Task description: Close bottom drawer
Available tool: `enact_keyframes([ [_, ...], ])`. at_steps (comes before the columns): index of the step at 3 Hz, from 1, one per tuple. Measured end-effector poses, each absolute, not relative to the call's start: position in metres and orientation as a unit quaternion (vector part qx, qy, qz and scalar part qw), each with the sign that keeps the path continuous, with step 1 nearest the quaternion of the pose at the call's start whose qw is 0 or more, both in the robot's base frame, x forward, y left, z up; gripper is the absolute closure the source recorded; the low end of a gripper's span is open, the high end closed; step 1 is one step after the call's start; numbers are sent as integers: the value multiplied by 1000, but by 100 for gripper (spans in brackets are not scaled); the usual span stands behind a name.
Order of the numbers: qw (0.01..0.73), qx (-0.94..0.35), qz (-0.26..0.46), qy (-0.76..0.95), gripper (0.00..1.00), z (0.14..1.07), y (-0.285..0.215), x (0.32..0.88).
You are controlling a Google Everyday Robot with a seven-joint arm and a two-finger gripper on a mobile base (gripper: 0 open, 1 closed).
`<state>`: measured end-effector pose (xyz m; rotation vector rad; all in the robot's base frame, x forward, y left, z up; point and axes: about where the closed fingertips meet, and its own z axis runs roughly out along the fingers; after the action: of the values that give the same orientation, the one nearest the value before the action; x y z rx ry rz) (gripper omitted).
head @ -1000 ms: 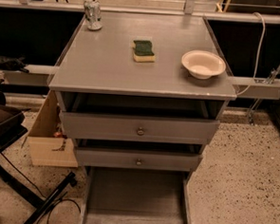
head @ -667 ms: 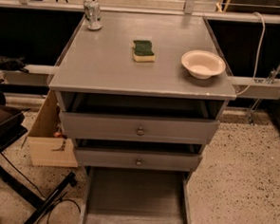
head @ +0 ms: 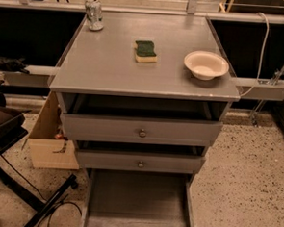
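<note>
The bottom drawer is pulled far out of the grey cabinet. Its long shallow tray is empty and runs to the lower edge of the view. Its front panel and knob lie below that edge, out of view. Above it, the middle drawer and the top drawer stand slightly out, each with a small round knob. The gripper is not in view.
On the cabinet top stand a can, a green and yellow sponge and a cream bowl. A cardboard box sits on the floor at the left, with black stand legs and cables in front of it. Speckled floor lies at the right.
A pale shape at the bottom right edge one second ago no longer shows. The drawers and the things on top have not moved.
</note>
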<state>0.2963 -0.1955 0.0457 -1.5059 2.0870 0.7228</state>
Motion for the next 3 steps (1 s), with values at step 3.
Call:
enact_keyframes([
  [3,327,-564,284,704,100,85,-146,333],
])
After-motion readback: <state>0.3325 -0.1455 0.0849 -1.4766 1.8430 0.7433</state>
